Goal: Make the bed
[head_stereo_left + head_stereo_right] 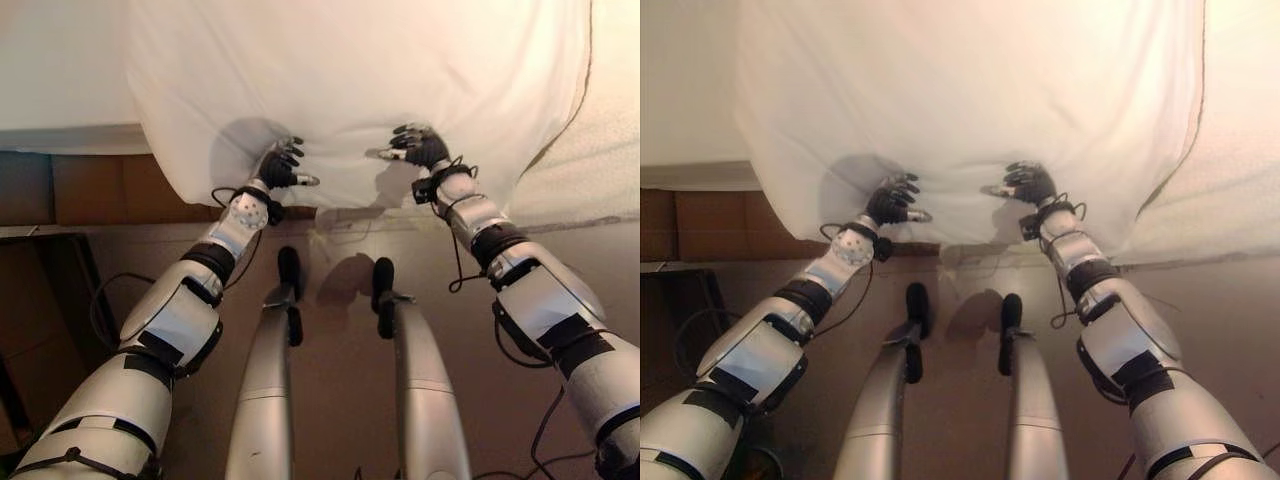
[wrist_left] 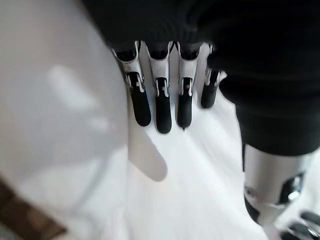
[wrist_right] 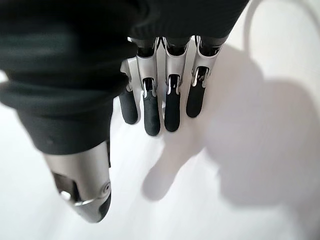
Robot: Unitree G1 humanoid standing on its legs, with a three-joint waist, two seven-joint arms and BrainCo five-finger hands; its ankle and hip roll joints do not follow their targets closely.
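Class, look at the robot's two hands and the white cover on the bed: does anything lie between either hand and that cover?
Nothing visible does. The left hand and right hand are both over the near edge of the cover, fingers straight. The wrist views show bare white cloth right under the fingertips, with no other object there.

White duvet [image 1: 360, 80] lies spread on the bed [image 1: 60, 70], its edge overhanging.

No readable text, labels or numbers anywhere — white duvet [image 1: 360, 80] plain, unmarked.
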